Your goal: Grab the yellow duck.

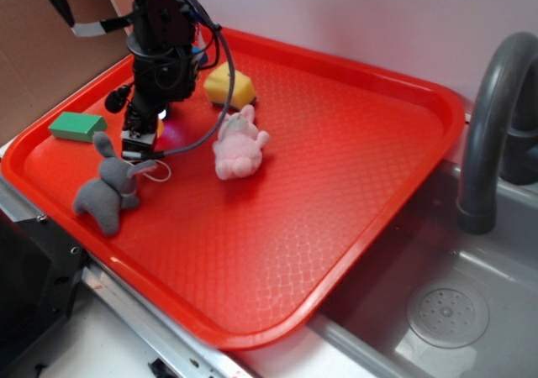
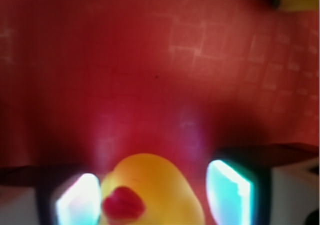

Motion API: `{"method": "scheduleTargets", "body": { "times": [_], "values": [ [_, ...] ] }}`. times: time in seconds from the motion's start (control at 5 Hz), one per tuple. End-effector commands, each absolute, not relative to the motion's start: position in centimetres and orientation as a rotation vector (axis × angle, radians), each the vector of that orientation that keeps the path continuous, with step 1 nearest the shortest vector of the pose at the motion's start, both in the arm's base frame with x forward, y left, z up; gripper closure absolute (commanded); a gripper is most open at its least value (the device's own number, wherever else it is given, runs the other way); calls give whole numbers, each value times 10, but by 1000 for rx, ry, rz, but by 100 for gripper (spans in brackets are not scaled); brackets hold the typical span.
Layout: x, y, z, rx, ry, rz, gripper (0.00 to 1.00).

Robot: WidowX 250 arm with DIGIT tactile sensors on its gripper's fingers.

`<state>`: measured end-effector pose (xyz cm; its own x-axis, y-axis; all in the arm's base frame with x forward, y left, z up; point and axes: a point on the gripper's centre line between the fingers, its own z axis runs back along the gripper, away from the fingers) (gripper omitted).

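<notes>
Gripper [image 2: 152,195] is lowered onto the red tray [image 1: 336,185], spread apart around the yellow duck [image 2: 150,190]. Duck is bracketed, not yet pinched; closing and lifting are left.

Toys and blocks on a red tray [image 1: 353,193] beside a sink [image 1: 454,311].
A grey plush [image 1: 108,195] lies near the tray's front left edge, a pink plush [image 1: 238,149] near the middle. A green block [image 1: 77,126] is at the left rim, a yellow sponge [image 1: 229,86] at the back. A grey faucet [image 1: 492,118] stands at right.
</notes>
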<state>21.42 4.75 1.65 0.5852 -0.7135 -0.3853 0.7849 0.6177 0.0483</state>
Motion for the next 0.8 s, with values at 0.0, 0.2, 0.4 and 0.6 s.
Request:
{"method": "scheduleTargets", "body": {
  "times": [0.0,0.2,0.4,0.6],
  "values": [
    [215,47,30,265,317,-802,100],
    [226,26,80,310,124,-523,100],
    [224,-3,132,273,78,-267,100],
    [226,-15,174,241,122,-122,100]
  ]
}}
